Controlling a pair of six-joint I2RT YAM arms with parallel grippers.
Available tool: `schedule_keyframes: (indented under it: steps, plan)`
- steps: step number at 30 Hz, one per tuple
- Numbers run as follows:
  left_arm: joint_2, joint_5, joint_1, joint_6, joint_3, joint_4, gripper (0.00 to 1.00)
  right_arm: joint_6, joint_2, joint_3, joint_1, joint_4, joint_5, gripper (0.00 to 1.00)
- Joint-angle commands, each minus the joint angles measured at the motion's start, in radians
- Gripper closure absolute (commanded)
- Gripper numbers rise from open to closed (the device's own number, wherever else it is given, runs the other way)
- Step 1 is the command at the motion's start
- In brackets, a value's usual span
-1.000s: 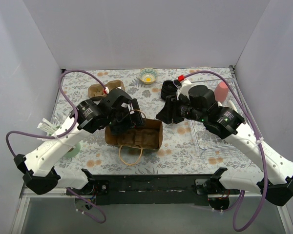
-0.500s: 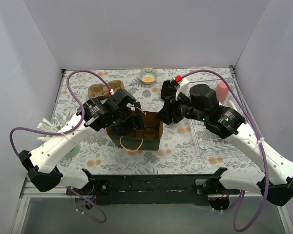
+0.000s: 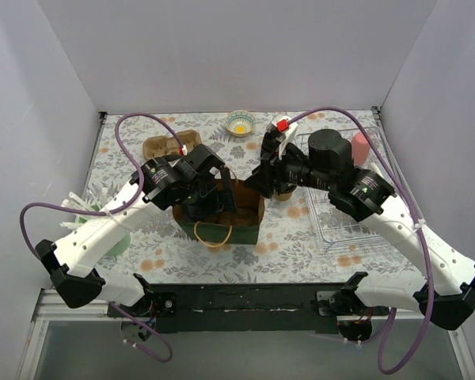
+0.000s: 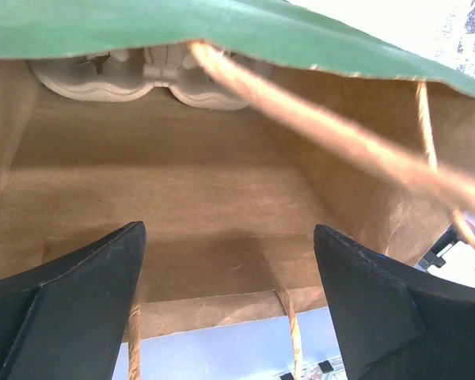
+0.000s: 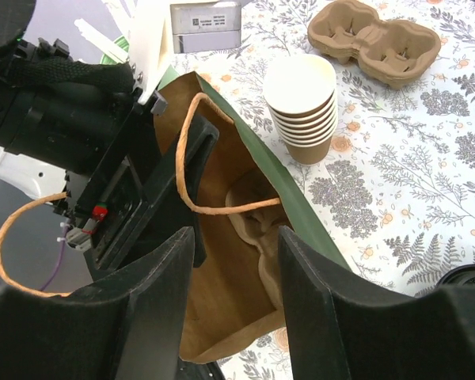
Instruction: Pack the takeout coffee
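Note:
The lidded takeout coffee does not show clearly in any view. A brown paper bag (image 3: 239, 215) with a green outer face stands open at the table's middle. It also shows in the right wrist view (image 5: 222, 317). A pulp cup carrier (image 5: 263, 229) lies inside it, also seen in the left wrist view (image 4: 134, 73). My left gripper (image 3: 210, 199) is open with its fingers spread in the bag's mouth (image 4: 226, 305). My right gripper (image 3: 258, 184) is open and empty, hovering above the bag's right rim (image 5: 229, 293).
A stack of lidless paper cups (image 5: 303, 103) stands right of the bag. A second pulp carrier (image 3: 172, 143) and a small bowl (image 3: 240, 123) sit at the back. A clear wire tray (image 3: 336, 236) is on the right. A bag handle loop (image 5: 191, 170) crosses the mouth.
The bag has gone from lying on its side to standing open, with my left gripper in its mouth. My right gripper has moved up and left toward the bag's rim.

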Motion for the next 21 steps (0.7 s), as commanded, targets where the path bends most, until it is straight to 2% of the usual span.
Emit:
schedule_keyframes:
  steps: [1,21]
  plan:
    - [-0.016,0.006,0.0,0.018,0.03,-0.028,0.13,-0.037,0.001,0.05,0.008,0.067,0.006,0.46]
    - [-0.067,0.055,0.0,0.038,0.045,-0.028,0.13,-0.002,0.03,0.04,0.007,0.101,0.027,0.5]
